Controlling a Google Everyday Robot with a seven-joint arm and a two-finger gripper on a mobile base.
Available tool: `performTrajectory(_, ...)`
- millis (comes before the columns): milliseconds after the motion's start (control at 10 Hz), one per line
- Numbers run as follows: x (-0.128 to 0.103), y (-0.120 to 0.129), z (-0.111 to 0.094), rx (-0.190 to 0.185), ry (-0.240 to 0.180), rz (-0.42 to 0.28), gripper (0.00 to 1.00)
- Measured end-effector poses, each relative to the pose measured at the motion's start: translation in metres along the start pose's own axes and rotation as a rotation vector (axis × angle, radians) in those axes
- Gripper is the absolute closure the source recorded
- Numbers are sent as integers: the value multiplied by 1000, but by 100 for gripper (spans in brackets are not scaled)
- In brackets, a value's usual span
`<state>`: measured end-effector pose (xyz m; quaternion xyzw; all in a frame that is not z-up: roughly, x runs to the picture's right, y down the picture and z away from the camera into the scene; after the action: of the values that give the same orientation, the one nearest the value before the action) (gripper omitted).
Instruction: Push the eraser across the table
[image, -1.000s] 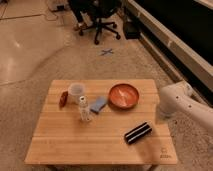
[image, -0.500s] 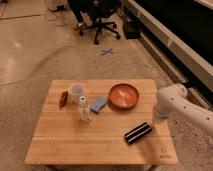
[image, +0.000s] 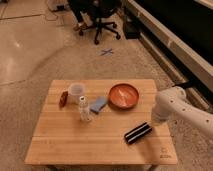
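The white arm (image: 186, 111) enters from the right edge, where its far part is cut off. Its rounded casing covers most of the gripper (image: 158, 120), which sits low over the right side of the table (image: 100, 145), just beside the right end of the eraser (image: 138, 133). I cannot tell how far open the gripper is, whether it holds anything, or whether it touches the eraser. The eraser is a long black block with pale lengthwise stripes, lying at a slant on the right front part of the square, light plank tabletop. A small dark logo (image: 164, 154) marks the near right corner, too small to read. Behind the eraser stands a round, shallow orange bowl (image: 124, 95). Left of the bowl lies a flat light-blue block (image: 98, 104), and just beside that a small clear bottle (image: 84, 110) stands upright. A white cup (image: 75, 91) stands further back on the left. A small reddish-brown object (image: 63, 98) lies next to the cup, its shape hard to make out. On the speckled floor beyond are a blue tape cross (image: 107, 51) and a black office chair (image: 100, 20), whose top is cut off.
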<state>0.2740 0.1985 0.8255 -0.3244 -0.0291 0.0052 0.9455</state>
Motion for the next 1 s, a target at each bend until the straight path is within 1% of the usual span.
performTrajectory(600,-29,29,-7,-59,-68,-21,100)
performTrajectory(1000,-41,41,-2,-99,-93,-31,100)
